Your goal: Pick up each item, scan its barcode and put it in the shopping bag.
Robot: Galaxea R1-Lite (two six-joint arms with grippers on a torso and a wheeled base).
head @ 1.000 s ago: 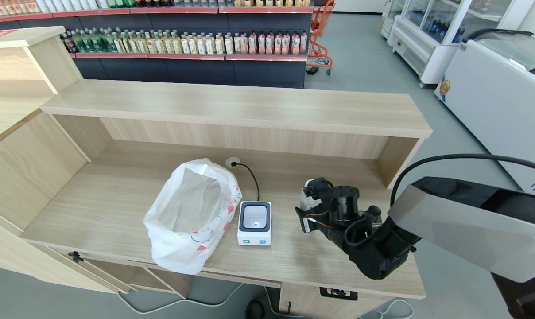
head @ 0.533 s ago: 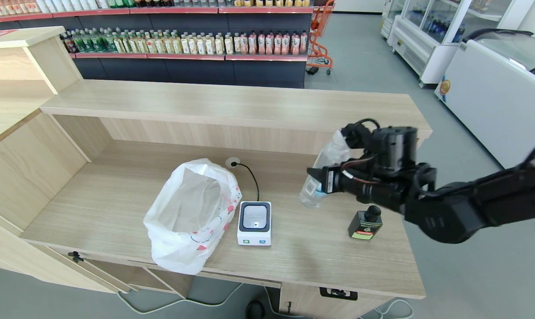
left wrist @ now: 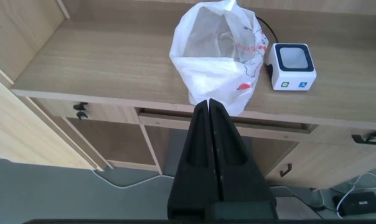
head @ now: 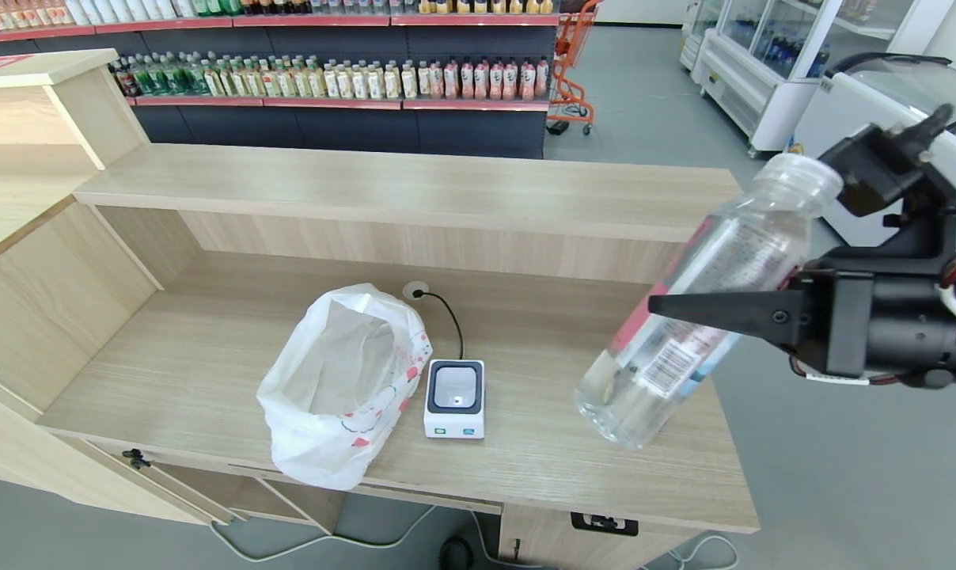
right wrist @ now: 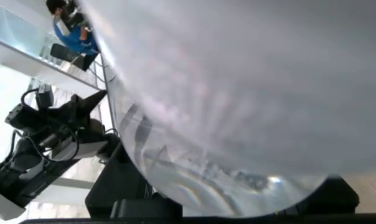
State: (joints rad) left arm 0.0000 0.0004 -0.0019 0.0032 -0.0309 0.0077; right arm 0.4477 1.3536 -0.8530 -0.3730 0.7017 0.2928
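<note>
The right gripper's [head: 739,237] jaws were clamped across the clear water bottle [head: 660,380], which hung tilted in the air over the right end of the counter [head: 209,356], cap high, base low, well apart from the barcode scanner [head: 454,396] and the shopping bag [head: 343,380] just beside it. The barcode label [head: 669,360] faced the head camera, so the wrist would probably need to roll it down toward the scanner window and hold steady. The left wrist view added the left gripper [left wrist: 209,106], jaws together, out before the counter's front edge, and the bag's open mouth.
</note>
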